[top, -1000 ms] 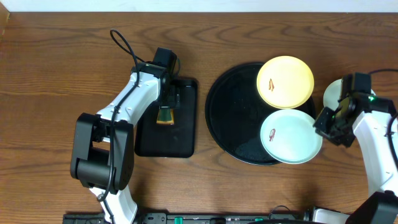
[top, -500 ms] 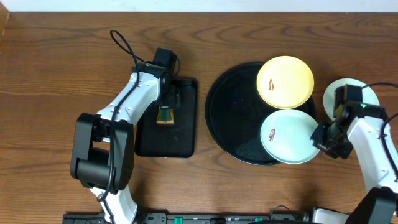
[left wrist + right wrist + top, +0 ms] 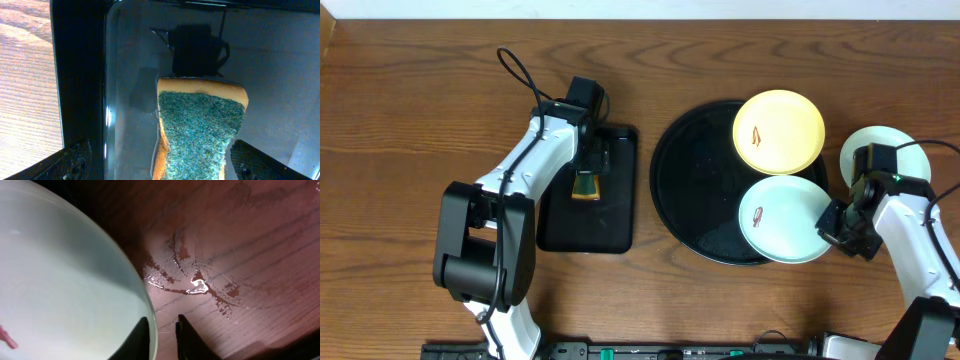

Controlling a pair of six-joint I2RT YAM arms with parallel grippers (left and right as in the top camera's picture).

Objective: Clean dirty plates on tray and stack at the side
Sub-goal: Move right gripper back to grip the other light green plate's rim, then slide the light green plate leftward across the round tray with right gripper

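Overhead stares straight down on the whole brown wooden table (image 3: 410, 90). Left wrist, close above the green-topped yellow sponge (image 3: 201, 127); right wrist hugs the pale mint round plate (image 3: 60, 270), and overhead shows both.

A brown wooden table (image 3: 420, 100) with a streaky grain fills the overhead view. A round black tray (image 3: 690, 190) lies directly on it right of the middle, and a smaller rectangular black tray (image 3: 585, 225) lies to its left, near but apart. One pale plate (image 3: 882, 143) rests on the bare wood by the right edge. A wet reddish smear (image 3: 200, 286) glistens on the wood in the right wrist view.
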